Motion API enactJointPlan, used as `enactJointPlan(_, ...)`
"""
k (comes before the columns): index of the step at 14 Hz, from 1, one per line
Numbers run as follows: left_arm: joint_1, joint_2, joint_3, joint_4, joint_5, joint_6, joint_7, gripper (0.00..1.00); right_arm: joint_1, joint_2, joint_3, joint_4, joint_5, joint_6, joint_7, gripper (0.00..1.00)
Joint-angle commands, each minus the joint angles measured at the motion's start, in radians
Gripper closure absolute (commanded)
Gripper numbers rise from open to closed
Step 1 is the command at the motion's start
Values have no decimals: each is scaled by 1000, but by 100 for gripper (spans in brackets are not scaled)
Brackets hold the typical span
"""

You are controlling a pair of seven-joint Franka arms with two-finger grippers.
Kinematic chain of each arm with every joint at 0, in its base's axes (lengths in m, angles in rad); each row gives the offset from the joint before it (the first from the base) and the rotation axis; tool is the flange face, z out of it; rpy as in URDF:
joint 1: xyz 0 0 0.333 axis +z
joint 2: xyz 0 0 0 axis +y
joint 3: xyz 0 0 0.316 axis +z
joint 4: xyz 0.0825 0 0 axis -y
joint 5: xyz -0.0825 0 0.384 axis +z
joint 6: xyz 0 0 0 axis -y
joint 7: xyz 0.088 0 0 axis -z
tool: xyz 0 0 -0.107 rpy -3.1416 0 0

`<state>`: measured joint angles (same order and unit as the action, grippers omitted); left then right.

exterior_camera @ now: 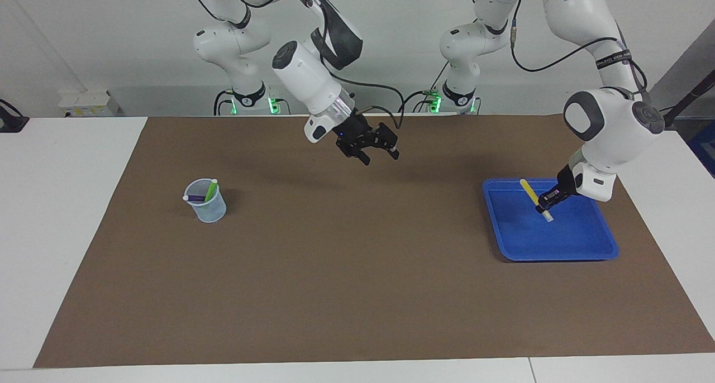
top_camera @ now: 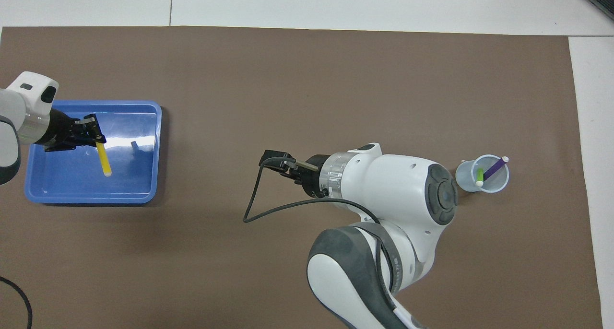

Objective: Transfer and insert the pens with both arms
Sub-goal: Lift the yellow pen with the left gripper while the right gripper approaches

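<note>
My left gripper point(exterior_camera: 544, 203) point(top_camera: 98, 138) is shut on the yellow pen point(exterior_camera: 529, 193) point(top_camera: 103, 158), which hangs tilted just above the blue tray point(exterior_camera: 586, 253) point(top_camera: 144, 194). A purple pen point(exterior_camera: 195, 198) point(top_camera: 494, 166) and a green pen point(exterior_camera: 211, 190) point(top_camera: 479, 175) stand in the pale blue cup point(exterior_camera: 208, 209) point(top_camera: 467, 178) toward the right arm's end of the table. My right gripper point(exterior_camera: 380, 153) point(top_camera: 276, 161) hovers open and empty over the brown mat around the table's middle.
A brown mat point(exterior_camera: 357, 293) point(top_camera: 307, 79) covers most of the white table point(exterior_camera: 67, 215). Black cable loops hang from the right wrist point(top_camera: 254, 209). Nothing else lies in the tray.
</note>
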<state>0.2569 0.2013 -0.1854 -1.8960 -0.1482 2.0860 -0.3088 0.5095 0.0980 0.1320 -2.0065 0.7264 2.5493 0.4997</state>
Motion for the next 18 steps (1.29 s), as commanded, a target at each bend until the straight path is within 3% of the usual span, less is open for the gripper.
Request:
enactJointPlan(1,-54,-60,9,-20,-63,-44,-198,100,26,5,-3,-2,28,14,3,0)
enactJointPlan(9,-133,-167,9,-83,-293,-50,-657,100,29,8,-2,17,33,22,6,0)
enactJointPlan(18,-269,-322,11,-206,-407,66,-1067,100,138,133,6,262,62,180,99,0)
